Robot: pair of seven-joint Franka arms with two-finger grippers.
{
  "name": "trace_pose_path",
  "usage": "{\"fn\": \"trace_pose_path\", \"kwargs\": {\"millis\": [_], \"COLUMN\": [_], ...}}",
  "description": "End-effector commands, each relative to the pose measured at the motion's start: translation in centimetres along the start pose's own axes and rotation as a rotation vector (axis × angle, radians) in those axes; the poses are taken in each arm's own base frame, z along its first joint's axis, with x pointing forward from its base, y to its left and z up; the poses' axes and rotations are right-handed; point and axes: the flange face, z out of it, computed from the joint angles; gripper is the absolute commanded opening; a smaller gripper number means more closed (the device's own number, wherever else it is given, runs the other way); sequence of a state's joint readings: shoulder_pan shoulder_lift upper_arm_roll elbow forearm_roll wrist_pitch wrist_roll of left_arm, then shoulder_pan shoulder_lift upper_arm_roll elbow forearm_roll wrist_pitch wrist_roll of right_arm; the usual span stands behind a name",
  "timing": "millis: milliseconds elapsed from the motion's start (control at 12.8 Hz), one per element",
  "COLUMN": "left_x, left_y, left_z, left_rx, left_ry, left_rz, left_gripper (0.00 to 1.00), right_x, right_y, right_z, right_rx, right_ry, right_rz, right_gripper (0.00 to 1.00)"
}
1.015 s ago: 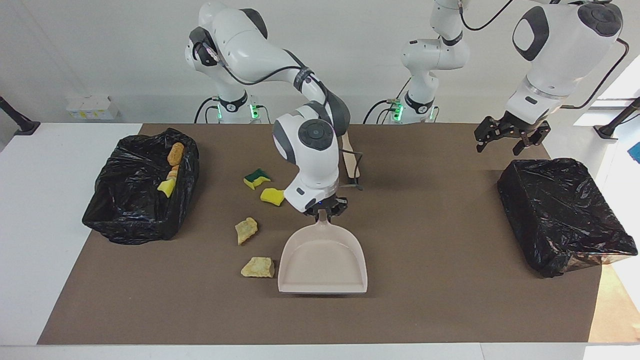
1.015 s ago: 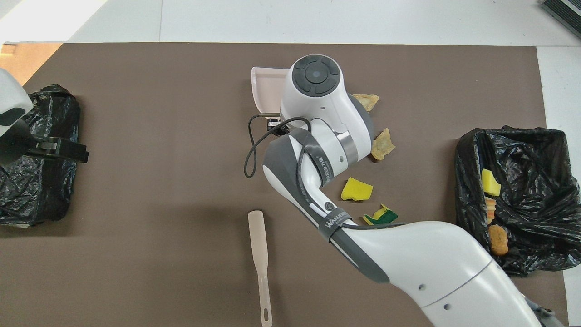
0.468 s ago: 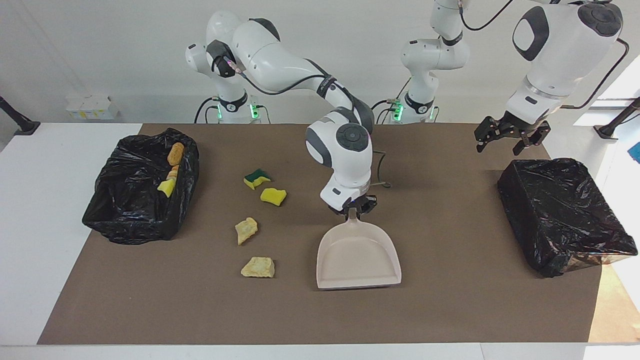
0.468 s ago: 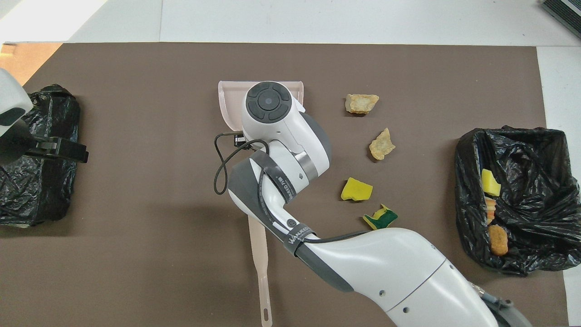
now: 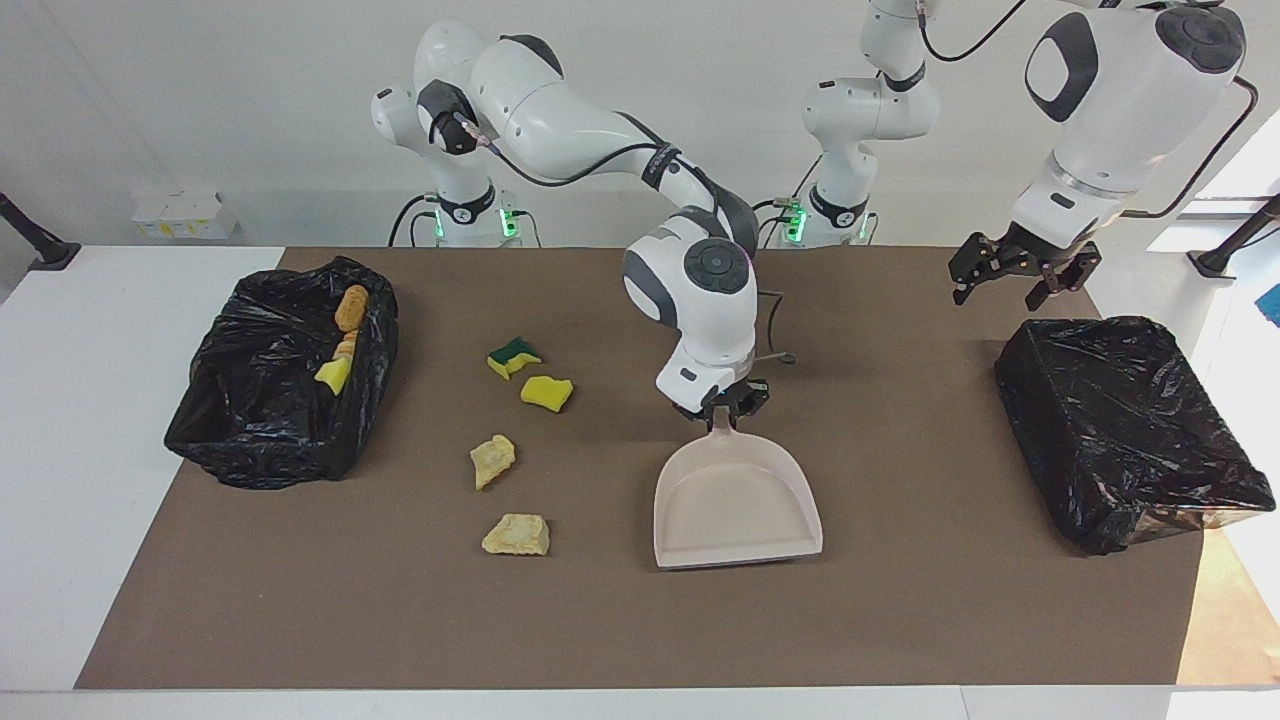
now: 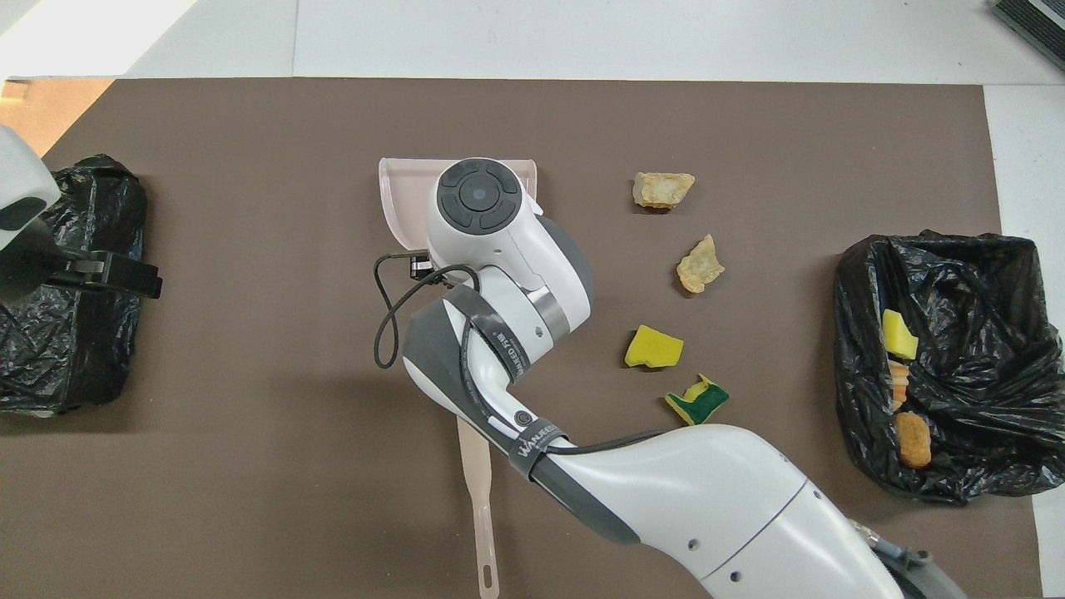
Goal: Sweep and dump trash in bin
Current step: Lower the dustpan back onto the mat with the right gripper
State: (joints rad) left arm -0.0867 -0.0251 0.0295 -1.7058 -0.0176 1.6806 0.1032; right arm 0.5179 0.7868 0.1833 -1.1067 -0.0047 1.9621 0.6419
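Beige plastic dustpan (image 5: 737, 497): flat mid-mat, handle clamped by right gripper (image 5: 722, 408).
Left gripper (image 5: 1022, 272): fingers spread, empty, over black-bagged bin (image 5: 1130, 430).
Trash: four foam scraps (image 5: 514, 535) on brown mat (image 5: 900, 620), toward right arm's end; others inside second black bin (image 5: 270, 400).

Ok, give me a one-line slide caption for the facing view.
Right pincer holds the empty dustpan by its handle beside four loose scraps; left pincer waits open above a lined bin.
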Motion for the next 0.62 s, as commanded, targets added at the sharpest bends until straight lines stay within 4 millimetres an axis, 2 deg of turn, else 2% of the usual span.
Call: {"fn": "trace_pose_path", "kwargs": {"millis": [0,156,234,312,468,547], "left_x": [0.01,0.01,0.01,0.01,0.01,0.01], "left_y": [-0.17,-0.17,-0.17,-0.17,-0.17,-0.17], "left_z": [-0.57,-0.57,-0.57,-0.57,-0.57,-0.57], "left_rx": [0.017,0.017,0.017,0.017,0.017,0.017], "left_ry": [0.005,0.005,0.005,0.005,0.005,0.005], "left_rz": [-0.01,-0.01,-0.01,-0.01,-0.01,-0.01], "left_gripper": [1.0,1.0,1.0,1.0,1.0,1.0], "right_x": [0.65,0.47,0.63,0.76,0.46,0.54], "right_y": [0.46,0.65,0.78,0.96,0.7,0.8], "right_z": [-0.11,0.52,0.5,0.3,0.24,0.22], "right_rx": [0.053,0.051,0.058,0.059,0.083,0.09], "right_ry": [-0.02,-0.03,-0.027,-0.023,-0.044,-0.049], "right_rz": [0.057,0.061,0.066,0.067,0.082,0.092], "right_gripper": [0.07,0.15,0.23,0.25,0.38,0.4]}}
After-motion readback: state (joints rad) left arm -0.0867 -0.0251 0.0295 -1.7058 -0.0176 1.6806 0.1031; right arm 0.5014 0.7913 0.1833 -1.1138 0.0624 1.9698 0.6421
